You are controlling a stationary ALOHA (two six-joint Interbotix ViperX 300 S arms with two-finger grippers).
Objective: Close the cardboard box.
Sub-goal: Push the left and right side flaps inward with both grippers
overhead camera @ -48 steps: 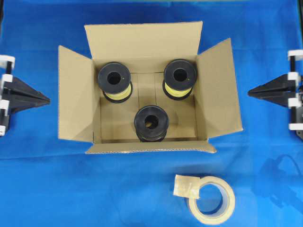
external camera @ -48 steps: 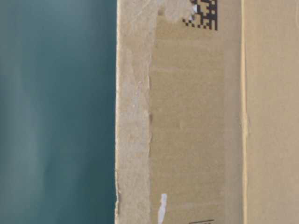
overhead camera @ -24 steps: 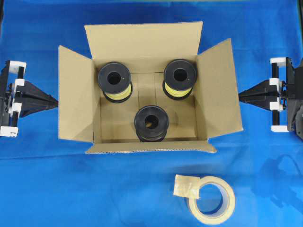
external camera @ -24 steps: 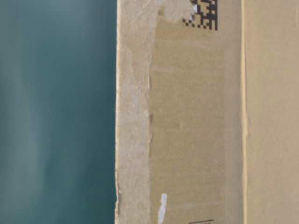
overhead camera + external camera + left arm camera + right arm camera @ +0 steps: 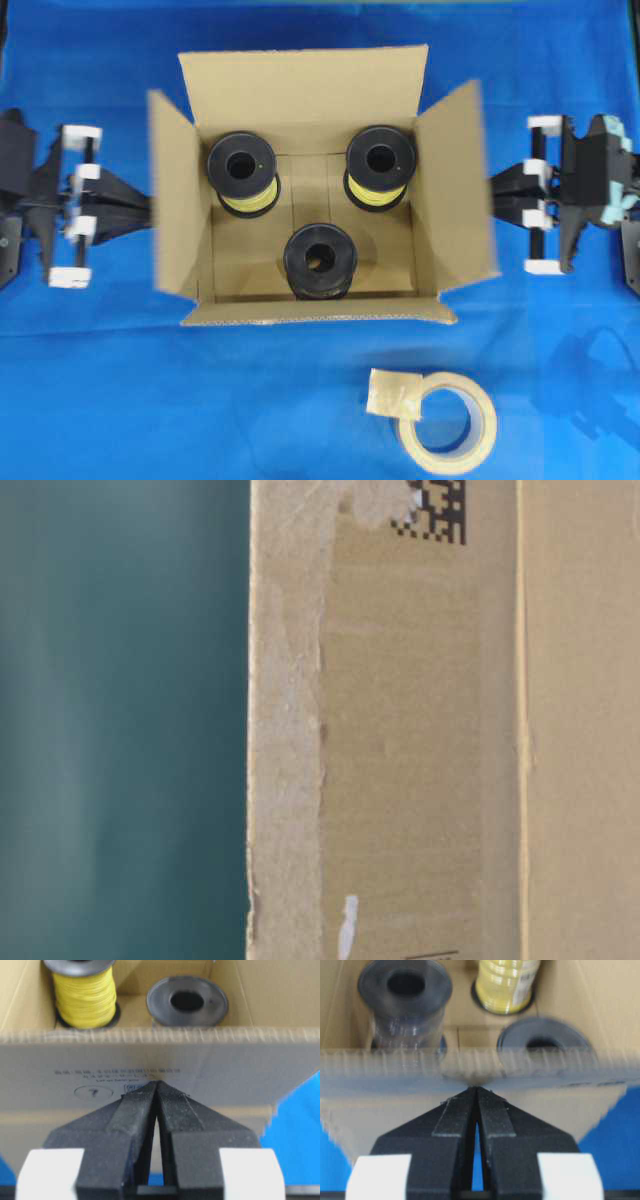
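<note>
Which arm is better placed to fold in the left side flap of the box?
Left. The left gripper has its shut fingers at the left flap of the cardboard box; the right gripper is at the opposite flap.

Right gripper fingertips pressed together, tip touching blurred flap edge of box; inside: two dark spools, one yellow spool; blue cloth at corners
</note>
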